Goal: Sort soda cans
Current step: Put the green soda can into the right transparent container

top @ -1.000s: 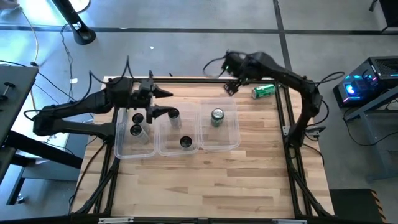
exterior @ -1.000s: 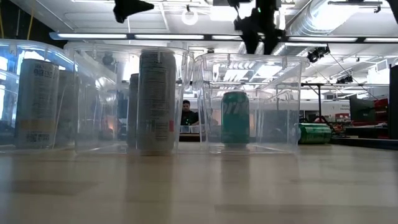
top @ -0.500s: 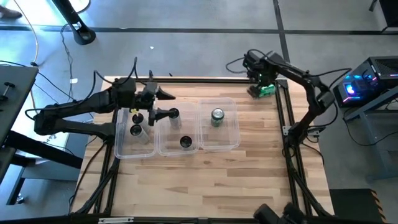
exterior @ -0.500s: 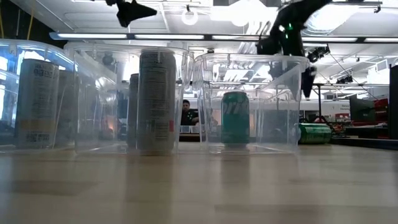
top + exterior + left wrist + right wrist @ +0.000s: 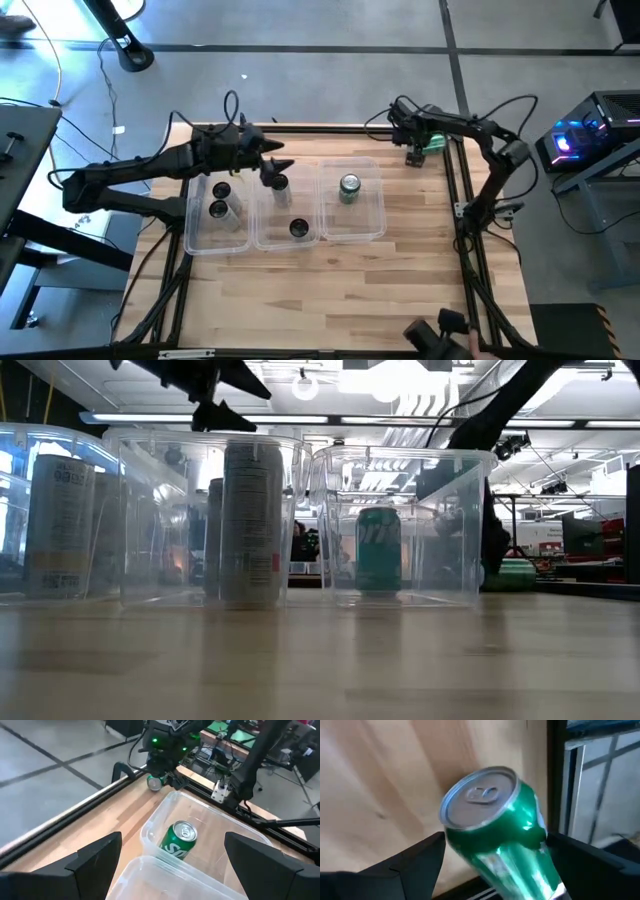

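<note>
The right arm reaches to the table's far right corner, its gripper [image 5: 492,857] spread wide around the toppled green can [image 5: 497,827]. The left gripper [image 5: 272,165], fingers apart and empty, hovers over the middle tub [image 5: 262,236].

We see one green can [image 5: 497,827] lying on its side at the table's far right corner, its silver top facing the right wrist camera. A second green can [image 5: 349,187] stands upright in the right-hand tub, silver lid up. In the middle tub one silver-white can [image 5: 298,229] stands near the front and another can [image 5: 279,183] at the back, its colour hard to tell. Two pale silver-white cans [image 5: 219,199] stand upright, close together, in the left tub.
</note>
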You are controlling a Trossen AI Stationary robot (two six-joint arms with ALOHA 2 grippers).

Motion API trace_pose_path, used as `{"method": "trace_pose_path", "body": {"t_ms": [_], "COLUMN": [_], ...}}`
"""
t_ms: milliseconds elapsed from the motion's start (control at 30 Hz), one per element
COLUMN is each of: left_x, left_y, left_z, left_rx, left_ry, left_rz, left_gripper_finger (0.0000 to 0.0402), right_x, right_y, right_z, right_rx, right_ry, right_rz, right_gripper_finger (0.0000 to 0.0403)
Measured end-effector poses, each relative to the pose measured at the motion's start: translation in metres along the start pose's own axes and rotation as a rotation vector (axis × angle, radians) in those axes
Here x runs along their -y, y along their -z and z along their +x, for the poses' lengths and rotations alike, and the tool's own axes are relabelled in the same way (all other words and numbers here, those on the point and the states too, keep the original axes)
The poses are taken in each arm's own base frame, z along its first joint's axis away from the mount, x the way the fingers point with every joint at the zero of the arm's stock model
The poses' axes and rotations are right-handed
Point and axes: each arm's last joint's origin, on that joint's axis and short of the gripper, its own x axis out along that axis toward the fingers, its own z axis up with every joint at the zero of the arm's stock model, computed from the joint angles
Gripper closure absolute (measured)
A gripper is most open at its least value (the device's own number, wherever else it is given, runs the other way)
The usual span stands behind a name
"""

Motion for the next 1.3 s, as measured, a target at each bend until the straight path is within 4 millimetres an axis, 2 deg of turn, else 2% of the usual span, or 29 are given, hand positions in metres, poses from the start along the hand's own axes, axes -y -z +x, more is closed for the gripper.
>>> {"method": "trace_pose_path", "body": {"t_ms": [200, 333, 400, 500, 600, 767, 867, 1000, 1133, 1300], "left_x": [0.0, 0.0, 0.002, 0.006, 0.009, 0.003, -0.001, -0.002, 0.0, 0.004], "left_y": [0.003, 0.006, 0.005, 0.0, -0.009, -0.023, -0.03, -0.034, -0.033, -0.029], "left_z": [0.012, 0.015, 0.014, 0.007, -0.009, -0.044, -0.067, -0.089, -0.092, -0.069], "left_rx": [-0.019, -0.033, -0.026, 0.006, 0.084, 0.216, 0.3, 0.368, 0.365, 0.259], "left_ry": [-0.007, -0.008, 0.002, 0.058, 0.105, 0.097, 0.095, 0.113, 0.176, 0.294], "left_rz": [-0.048, -0.071, -0.069, -0.058, -0.037, 0.007, 0.025, 0.053, 0.099, 0.145], "left_gripper_finger": [0.0057, 0.0057, 0.0057, 0.0057, 0.0057, 0.0057, 0.0058, 0.0058, 0.0058, 0.0058], "right_x": [0.006, -0.006, -0.01, -0.016, -0.02, -0.021, -0.023, -0.032, -0.044, -0.064], "right_y": [-0.002, -0.003, -0.005, -0.008, -0.008, 0.004, 0.021, 0.041, 0.059, 0.06], "right_z": [0.03, 0.046, 0.05, 0.046, 0.035, -0.006, -0.042, -0.095, -0.148, -0.204], "right_rx": [-0.103, -0.214, -0.238, -0.231, -0.189, -0.058, 0.028, 0.288, 0.628, 1.047], "right_ry": [0.0, -0.077, -0.083, -0.08, -0.095, -0.182, -0.183, -0.236, -0.357, -0.535], "right_rz": [-0.027, -0.029, -0.016, 0.022, 0.072, 0.217, 0.339, 0.542, 0.785, 0.907], "right_gripper_finger": [0.0061, 0.0064, 0.0079, 0.0125, 0.0124, 0.0124, 0.0124, 0.0124, 0.0124, 0.0124]}}
